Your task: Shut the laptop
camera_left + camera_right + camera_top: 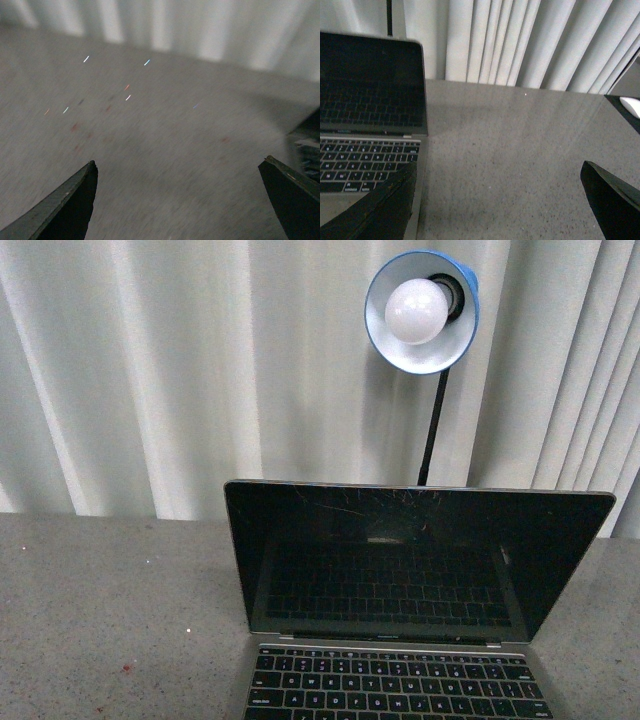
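Observation:
The laptop [400,580] stands open on the grey table, its black screen upright and scratched near the top edge, black keys below. Neither arm shows in the front view. In the right wrist view the laptop [370,100] lies beside my right gripper [499,172], which is open over bare tabletop, one finger [385,205] overlapping the laptop's corner. The left wrist view is blurred. My left gripper [180,167] is open above the table, with a dark edge of the laptop [307,145] just beyond one finger.
A blue desk lamp [422,312] with a white bulb rises on a black stem behind the screen. Pale pleated curtains [150,370] hang along the table's back edge. A white object [631,106] lies at the table's side. Small red specks [75,127] dot the tabletop.

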